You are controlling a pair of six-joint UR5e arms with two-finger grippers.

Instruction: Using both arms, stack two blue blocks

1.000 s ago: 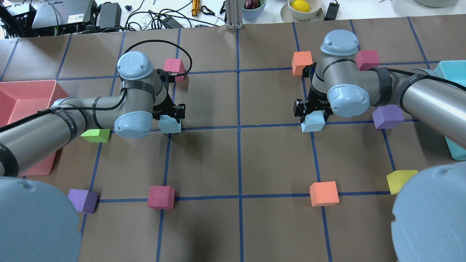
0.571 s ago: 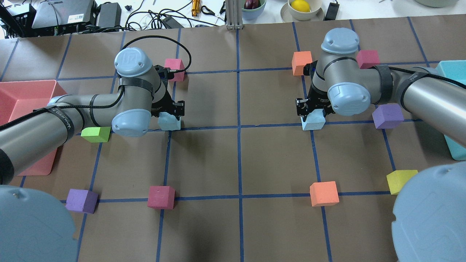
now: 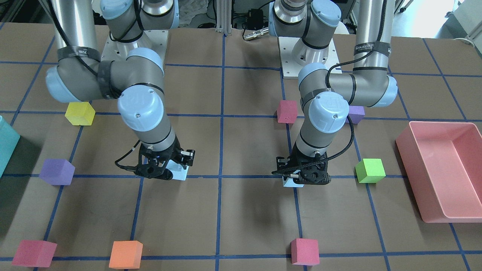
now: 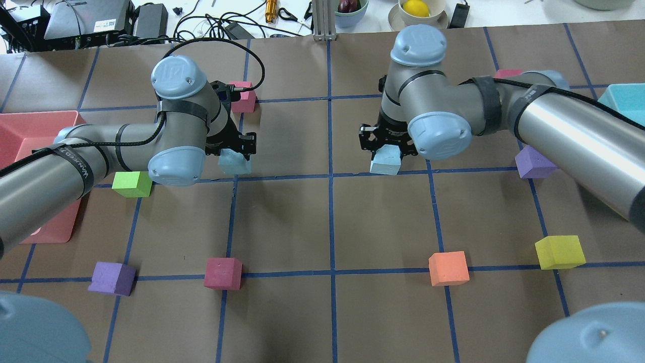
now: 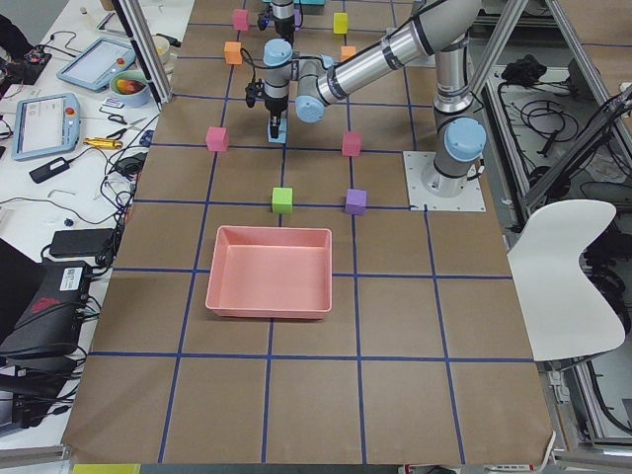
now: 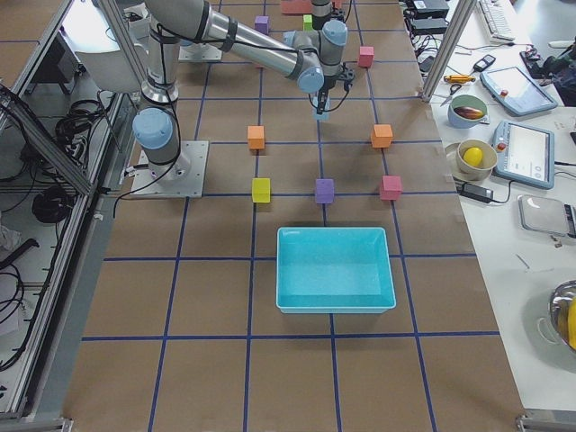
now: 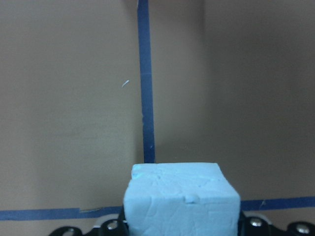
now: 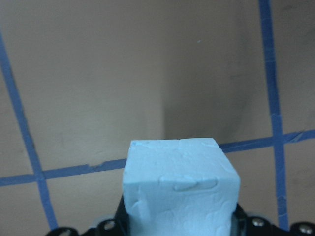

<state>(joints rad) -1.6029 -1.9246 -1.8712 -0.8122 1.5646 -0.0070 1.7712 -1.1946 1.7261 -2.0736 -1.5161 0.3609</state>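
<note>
Left gripper [image 4: 232, 153], 9 o'clock, clamps left blue block [image 4: 234, 164]; right gripper [image 4: 387, 147], 3 o'clock, clamps right blue block [image 4: 385, 163]; misaligned placement risks toppling.

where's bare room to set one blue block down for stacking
Freest: bare paper between the left blue block and right blue block, both held, astride the centre tape line. Also the row nearer the robot, bordered by the near maroon cube and orange cube. Crowded: around the green cube and pink bin, and by the purple cube.
</note>
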